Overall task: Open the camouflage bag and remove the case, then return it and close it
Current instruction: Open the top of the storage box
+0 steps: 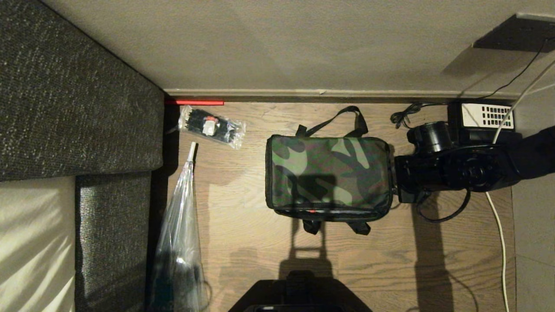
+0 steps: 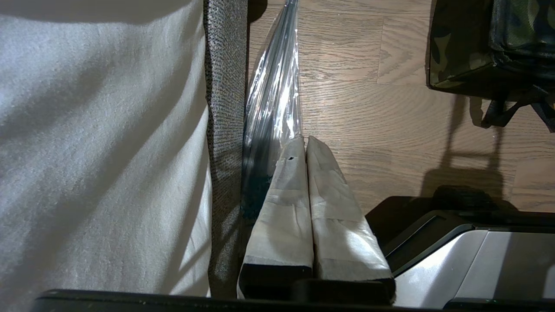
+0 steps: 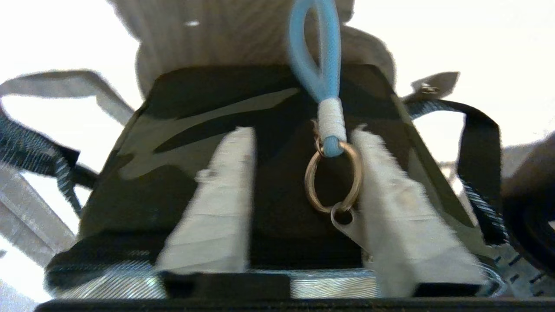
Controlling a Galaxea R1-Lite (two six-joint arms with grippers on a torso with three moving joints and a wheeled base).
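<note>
Right gripper (image 3: 303,143) fingers spread around brass-coloured zipper ring (image 3: 333,177) at boxy soft camouflage bag (image 1: 328,177) end; left gripper (image 2: 305,141) pressed together

We see the soft boxy camouflage bag (image 1: 328,175) zipped, so its contents stay hidden from us. The right gripper (image 3: 303,143) shows blurred taped fingers (image 3: 219,199). The long clear plastic sleeve (image 1: 180,242) and white cable (image 1: 503,255) run off the head view's lower edge.
</note>
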